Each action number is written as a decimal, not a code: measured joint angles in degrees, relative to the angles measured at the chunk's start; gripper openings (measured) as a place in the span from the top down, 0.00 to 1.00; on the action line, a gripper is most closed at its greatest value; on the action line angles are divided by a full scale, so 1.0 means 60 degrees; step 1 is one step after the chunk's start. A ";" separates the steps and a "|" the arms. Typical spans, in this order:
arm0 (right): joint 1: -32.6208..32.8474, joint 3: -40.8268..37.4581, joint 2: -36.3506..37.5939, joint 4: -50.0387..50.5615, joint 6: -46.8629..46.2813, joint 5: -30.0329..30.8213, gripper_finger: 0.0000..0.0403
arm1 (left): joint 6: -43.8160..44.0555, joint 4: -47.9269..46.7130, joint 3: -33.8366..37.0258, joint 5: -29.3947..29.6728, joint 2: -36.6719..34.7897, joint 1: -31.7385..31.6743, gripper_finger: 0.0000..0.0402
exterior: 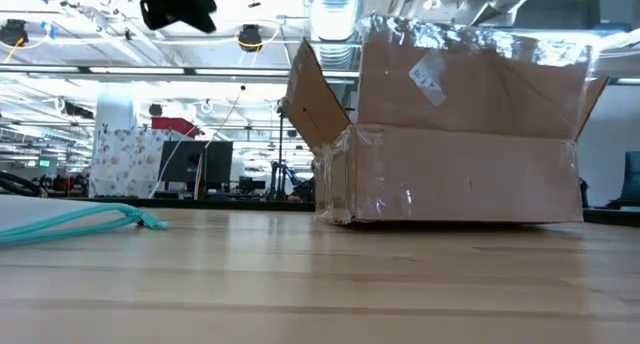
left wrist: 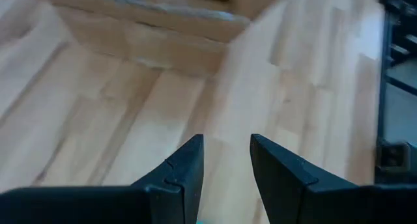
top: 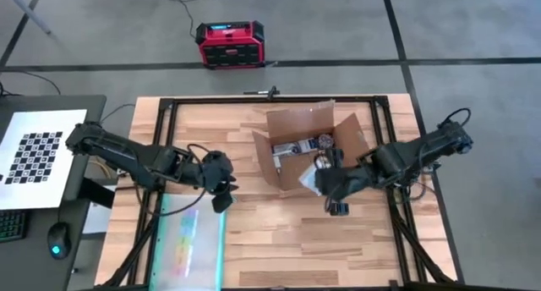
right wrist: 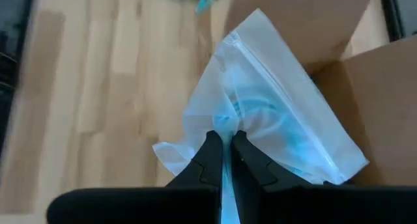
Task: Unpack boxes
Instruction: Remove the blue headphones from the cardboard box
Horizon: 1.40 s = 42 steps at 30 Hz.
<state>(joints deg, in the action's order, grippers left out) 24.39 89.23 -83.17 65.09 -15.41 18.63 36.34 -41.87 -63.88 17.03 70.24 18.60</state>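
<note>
The brown cardboard box (top: 308, 143) stands open right of the table's centre with its flaps spread; it also shows in the low view (exterior: 460, 134). My right gripper (top: 330, 188) hangs by the box's near corner, shut on a milky clear zip bag (right wrist: 273, 113) with something blue inside. My left gripper (top: 224, 194) hovers open left of the box with nothing between its fingers (left wrist: 227, 159). It is over the far end of the clear teal-edged pouch (top: 190, 236), which lies flat on the table. My right gripper pinches a gathered fold of the zip bag's film (right wrist: 225, 123) between its two fingertips, below the zip strip (right wrist: 280, 87). The fingers slant downward. The bag spreads out beyond them over the box's near flap (right wrist: 306, 15); whether it touches the box, I cannot tell.
Several small items lie inside the box (top: 300, 147). A pen-like thing (top: 262, 91) lies at the table's far edge. A red and black case (top: 230, 43) stands on the floor beyond it. A checkerboard sheet (top: 38, 147) lies off the table's left side. Black frame rails (top: 385, 126) border the table.
</note>
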 joint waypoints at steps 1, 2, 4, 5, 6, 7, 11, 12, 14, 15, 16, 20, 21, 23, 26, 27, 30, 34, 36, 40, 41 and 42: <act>0.0060 0.0007 0.0003 0.0067 -0.0128 -0.0011 1.00 | -0.0068 0.0040 -0.0005 -0.0015 -0.0002 0.0013 0.73; 0.0093 0.0000 -0.0014 0.0158 -0.0271 -0.0079 1.00 | -0.0158 0.0048 -0.0008 -0.0012 -0.0015 0.0020 0.73; 0.0223 -0.0044 -0.0119 0.0266 -0.0613 -0.0222 1.00 | -0.0315 0.0061 -0.0015 0.0031 -0.0015 0.0013 0.73; 0.0314 -0.0057 -0.0129 0.0432 -0.0790 -0.0207 1.00 | -0.0342 0.0062 -0.0012 0.0045 -0.0001 0.0002 0.73; 0.0398 -0.0059 -0.0105 0.0573 -0.1003 -0.0131 1.00 | -0.0354 0.0067 -0.0011 0.0085 0.0000 -0.0002 0.73; 0.0489 -0.0040 -0.0055 0.0656 -0.1236 -0.0021 1.00 | -0.0366 0.0093 -0.0011 0.0105 -0.0005 -0.0002 0.73; 0.0965 -0.0096 -0.0069 0.0795 -0.1757 -0.0130 0.99 | -0.0557 0.0161 -0.0011 0.0212 -0.0004 0.0005 0.73; 0.1058 -0.0099 -0.0086 0.0827 -0.1835 -0.0152 0.99 | -0.0589 0.0158 -0.0011 0.0219 -0.0004 0.0001 0.73; 0.1172 -0.0097 -0.0062 0.0813 -0.1998 -0.0107 0.99 | -0.0594 0.0179 -0.0011 0.0245 -0.0007 0.0001 0.73; 0.1200 -0.0091 -0.0046 0.0822 -0.2087 -0.0071 0.99 | -0.0591 0.0179 -0.0011 0.0250 -0.0007 0.0001 0.73; 0.1220 -0.0088 -0.0044 0.0818 -0.2176 -0.0063 0.99 | -0.0582 0.0180 -0.0011 0.0252 -0.0007 0.0001 0.73; 0.1402 -0.0088 -0.0066 0.0900 -0.2518 -0.0107 0.99 | -0.0568 0.0180 -0.0011 0.0252 -0.0007 0.0005 0.73; 0.1538 -0.0088 -0.0064 0.1011 -0.2720 -0.0106 0.99 | -0.0566 0.0179 -0.0011 0.0252 -0.0007 0.0005 0.73; 0.1910 -0.0088 -0.0070 0.1228 -0.3231 -0.0102 1.00 | -0.0565 0.0183 -0.0011 0.0254 -0.0007 0.0005 0.73; 0.2583 -0.0088 -0.0088 0.1629 -0.4298 -0.0119 1.00 | -0.0565 0.0240 -0.0011 0.0274 -0.0007 0.0005 0.73; 0.2808 -0.0098 -0.0088 0.1728 -0.4686 -0.0143 1.00 | -0.0565 0.0279 -0.0011 0.0274 -0.0007 0.0005 0.73; 0.3410 -0.0494 -0.0072 0.1609 -0.5824 -0.0135 1.00 | -0.0533 0.0296 -0.0011 0.0271 -0.0007 0.0030 0.73; 0.4025 -0.1641 -0.0081 0.1189 -0.7328 -0.0146 1.00 | -0.0503 0.0335 -0.0011 0.0274 -0.0007 0.0038 0.73; 0.4310 -0.2470 -0.0087 0.0694 -0.7962 -0.0158 1.00 | -0.0496 0.0331 -0.0007 0.0274 -0.0007 0.0038 0.73; 0.4542 -0.4273 -0.0088 -0.1018 -0.9104 -0.0149 1.00 | -0.0485 0.0331 -0.0007 0.0271 -0.0007 -0.0002 0.73; 0.4563 -0.4735 -0.0088 -0.1617 -0.9274 -0.0149 1.00 | -0.0481 0.0328 -0.0007 0.0271 -0.0007 -0.0002 0.73; 0.4559 -0.5149 -0.0088 -0.2144 -0.9435 -0.0157 1.00 | -0.0481 0.0328 -0.0007 0.0274 -0.0007 -0.0006 0.73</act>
<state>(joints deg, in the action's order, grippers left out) 51.74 58.34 -83.70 52.22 -72.02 17.69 33.45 -39.90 -63.92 18.67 70.19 18.57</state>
